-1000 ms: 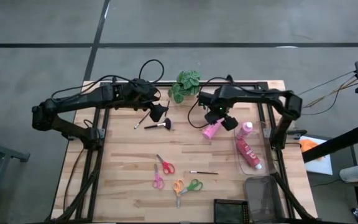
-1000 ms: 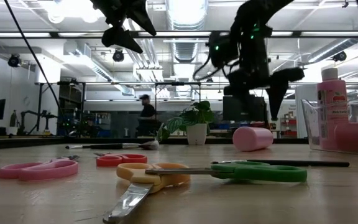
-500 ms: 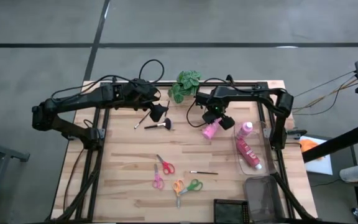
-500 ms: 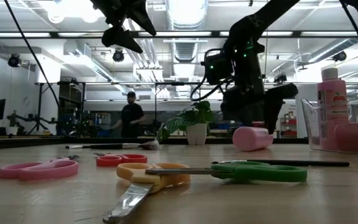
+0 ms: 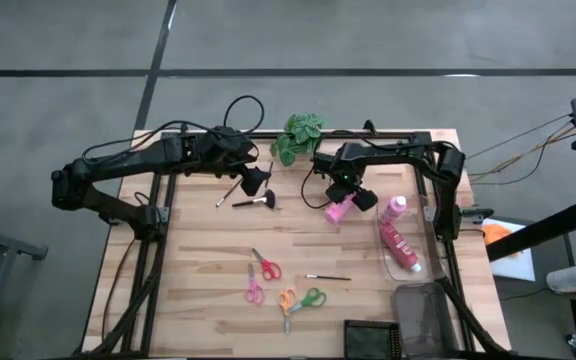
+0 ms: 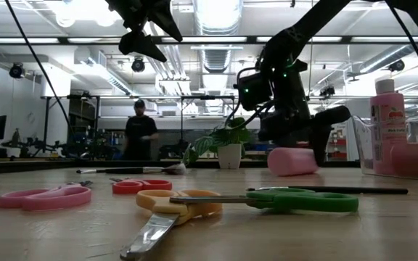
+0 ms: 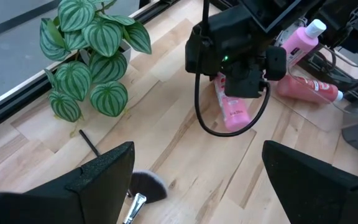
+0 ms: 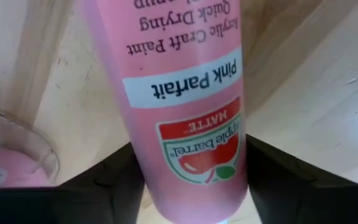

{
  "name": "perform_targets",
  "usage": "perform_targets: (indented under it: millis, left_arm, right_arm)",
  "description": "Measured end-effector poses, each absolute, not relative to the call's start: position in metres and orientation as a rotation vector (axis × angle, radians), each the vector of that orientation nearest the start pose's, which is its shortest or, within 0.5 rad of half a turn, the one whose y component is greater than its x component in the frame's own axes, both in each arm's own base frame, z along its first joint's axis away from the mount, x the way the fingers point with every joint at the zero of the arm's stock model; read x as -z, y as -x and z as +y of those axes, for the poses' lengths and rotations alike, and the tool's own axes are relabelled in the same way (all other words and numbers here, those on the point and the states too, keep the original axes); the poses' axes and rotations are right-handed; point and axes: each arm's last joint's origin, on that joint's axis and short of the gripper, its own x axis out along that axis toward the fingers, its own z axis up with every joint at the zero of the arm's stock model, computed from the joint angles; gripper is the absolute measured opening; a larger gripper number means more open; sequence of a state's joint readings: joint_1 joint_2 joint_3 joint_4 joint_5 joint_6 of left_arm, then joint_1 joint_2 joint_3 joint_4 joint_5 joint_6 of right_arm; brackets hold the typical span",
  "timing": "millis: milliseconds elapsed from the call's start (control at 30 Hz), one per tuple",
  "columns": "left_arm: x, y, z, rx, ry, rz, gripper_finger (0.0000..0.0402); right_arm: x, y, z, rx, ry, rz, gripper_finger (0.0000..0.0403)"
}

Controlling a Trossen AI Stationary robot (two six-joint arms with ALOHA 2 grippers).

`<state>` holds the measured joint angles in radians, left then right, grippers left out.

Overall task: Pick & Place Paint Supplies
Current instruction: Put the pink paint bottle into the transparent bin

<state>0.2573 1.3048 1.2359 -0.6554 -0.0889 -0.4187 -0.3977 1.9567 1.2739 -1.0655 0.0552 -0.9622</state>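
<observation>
Right gripper (image 5: 340,199) has dropped onto the pink bottle (image 5: 341,208) since the earlier frame.

Its fingers straddle the bottle, which lies flat on the table (image 5: 198,270) just beside the clear tray (image 5: 415,271) holding a red and a second pink bottle; whether they pinch yet, cannot tell. Left gripper (image 5: 254,182) hovers spread wide above the fan brush (image 5: 256,202). Risk: the round bottle could roll or squirt out if the grip lands off-centre.

light wooden slatted table (image 5: 198,270), a pink paint bottle (image 5: 340,208) lying on its side, fan brush (image 5: 256,202), thin brush (image 5: 328,277), four pairs of scissors (image 5: 264,266) in red, pink, orange and green, potted plant (image 5: 296,137) at the far edge, clear bin (image 5: 390,263) holding bottles
</observation>
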Motion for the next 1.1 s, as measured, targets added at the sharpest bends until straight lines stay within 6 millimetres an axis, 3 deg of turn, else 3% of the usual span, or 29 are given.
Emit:
perform_targets:
  millis: [167,400,600,867,1100]
  left_arm:
    - [-0.337,-0.262,0.072,-0.479,0.457,0.646,0.0356]
    - [-0.337,-0.262,0.072,-0.479,0.457,0.646,0.0356]
    - [-0.337,-0.262,0.072,-0.479,0.457,0.646,0.0356]
    - [-0.337,-0.262,0.072,-0.479,0.457,0.646,0.0356]
    - [-0.337,-0.262,0.072,-0.479,0.457,0.646,0.0356]
  right_arm:
    - [-0.146,-0.303,-0.129,-0.481,0.371,1.700,0.0187]
    - [-0.154,-0.302,-0.128,-0.438,0.367,1.678,0.0179]
    - [-0.179,-0.301,-0.128,-0.294,0.310,1.635,0.0177]
    - [-0.254,-0.285,-0.123,0.057,0.133,1.444,0.0176]
    - [-0.339,-0.237,-0.105,0.432,-0.179,1.087,0.0176]
